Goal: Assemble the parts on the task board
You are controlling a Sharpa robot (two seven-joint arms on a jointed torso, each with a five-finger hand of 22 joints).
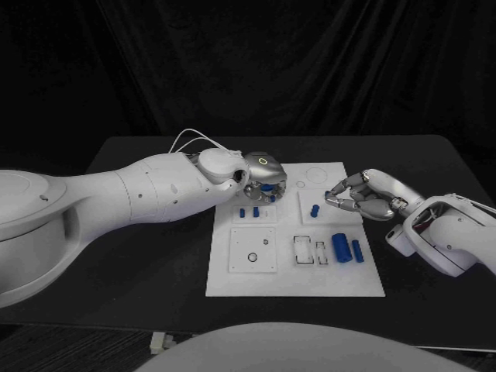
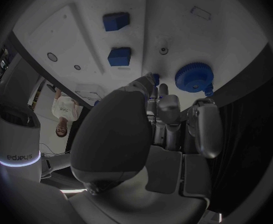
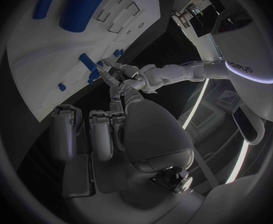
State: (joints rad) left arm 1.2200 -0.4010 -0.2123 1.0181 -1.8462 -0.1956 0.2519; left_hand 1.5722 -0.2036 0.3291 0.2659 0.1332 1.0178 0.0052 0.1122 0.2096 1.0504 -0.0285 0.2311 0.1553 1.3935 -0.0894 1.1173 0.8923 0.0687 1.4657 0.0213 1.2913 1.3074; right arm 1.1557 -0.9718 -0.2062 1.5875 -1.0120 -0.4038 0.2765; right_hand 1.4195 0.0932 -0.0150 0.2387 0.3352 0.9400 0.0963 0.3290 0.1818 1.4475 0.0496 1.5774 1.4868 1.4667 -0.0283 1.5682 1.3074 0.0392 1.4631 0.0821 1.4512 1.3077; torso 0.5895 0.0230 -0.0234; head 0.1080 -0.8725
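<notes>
My right robot hand (image 1: 358, 195) hangs over the board's right edge, fingers curled in, holding a small blue peg. On the near half of the white board (image 1: 294, 283) two blue cylinders (image 1: 341, 246) lie loose; a careless sweep could roll them off onto the surface (image 1: 147, 271). Farther back, my left robot hand (image 1: 263, 180) hovers by the blue gear (image 2: 195, 76); whether it grips anything, I cannot tell. If it descends off-centre, the gear may jam or tip.

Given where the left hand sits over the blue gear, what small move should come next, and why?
Probably lower the left hand slightly and close on the blue gear: in the left wrist view its fingertips hang just beside the gear on the task board, apparently without gripping it.
</notes>
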